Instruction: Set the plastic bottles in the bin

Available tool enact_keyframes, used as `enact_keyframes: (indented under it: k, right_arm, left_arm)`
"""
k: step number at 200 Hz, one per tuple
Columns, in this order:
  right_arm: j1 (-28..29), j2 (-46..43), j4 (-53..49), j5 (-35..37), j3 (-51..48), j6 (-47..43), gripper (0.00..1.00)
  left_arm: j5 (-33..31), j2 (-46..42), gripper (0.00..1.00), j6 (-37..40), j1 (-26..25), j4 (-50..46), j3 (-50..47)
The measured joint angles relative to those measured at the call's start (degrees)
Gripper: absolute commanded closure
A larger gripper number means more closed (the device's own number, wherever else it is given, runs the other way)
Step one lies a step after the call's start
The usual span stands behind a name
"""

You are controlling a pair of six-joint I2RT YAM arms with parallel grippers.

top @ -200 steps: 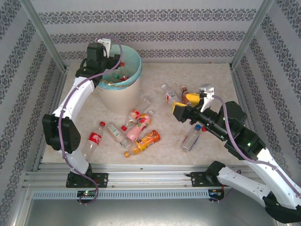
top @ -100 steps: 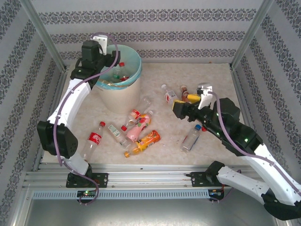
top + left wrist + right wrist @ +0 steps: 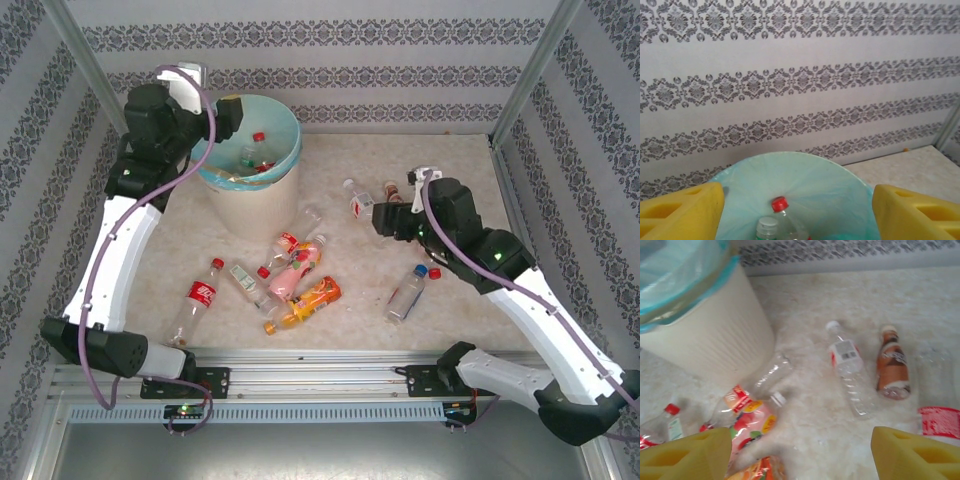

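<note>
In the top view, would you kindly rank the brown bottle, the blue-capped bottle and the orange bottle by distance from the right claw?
1. Brown bottle, just beyond the right claw.
2. Blue-capped bottle, toward the near edge.
3. Orange bottle, near-left.

Overall light: bright, even and diffuse, with no hard-edged shadow anywhere.
Top view, exposure: table (image 3: 350, 155) pale and slightly washed out. Colours on the bottles (image 3: 295, 272) read clear.
Top view, shadows: faint grey smudge at the foot of the bin (image 3: 250, 205); soft patches under both arms.
Top view, edges: frame posts (image 3: 88, 70) splay toward the corners, a wide-lens look.
Left wrist view: wall pattern (image 3: 790, 80) fairly crisp. Left pads (image 3: 680, 212) soft, out of focus. Bag liner (image 3: 805, 185) pale, low contrast.
Right wrist view: soft and smeared throughout. Bottle labels unreadable. Tabletop near white. Right pads (image 3: 685, 457) blurred. Grey shadow at the bin's base, lower left.
</note>
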Motion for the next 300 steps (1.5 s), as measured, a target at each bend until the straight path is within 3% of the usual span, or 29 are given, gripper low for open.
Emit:
enact_keyframes:
  k: [40, 70, 86, 116, 153, 236, 300]
  right_arm:
    - [-11.7, 2.3, -3.6, -4.8, 0.0, -0.3, 0.24]
    - [-20.2, 4.7, -5.4, -8.3, 0.0, -1.7, 0.24]
    - [-23.7, 5.8, -5.6, -10.4, -0.5, -2.7, 0.33]
    - [-25.9, 9.5, -5.1, -13.2, -1.3, -5.5, 0.46]
    - [-26.0, 20.4, -3.3, -14.8, 1.0, -7.5, 0.40]
    - [-33.8, 37.4, 0.4, -13.1, 2.8, -9.6, 0.26]
    - [-34.1, 45.7, 1.4, -12.4, 3.8, -11.9, 0.28]
  left_arm:
    - [2.1, -2.2, 0.23, 0.3, -3.1, -5.2, 2.1]
    - [1.3, -2.2, 0.22, 2.1, -11.6, -9.5, 4.8]
    - [1.2, -2.1, 0.23, 2.7, -16.3, -10.9, 5.7]
    - [1.2, -0.8, 0.23, 2.8, -23.1, -12.6, 7.2]
    - [2.7, 4.3, 0.23, 1.1, -29.3, -12.8, 7.3]
    - [7.6, 15.4, 0.23, -6.0, -31.4, -9.6, 5.7]
    - [8.7, 17.1, 0.22, -6.7, -31.5, -8.3, 5.4]
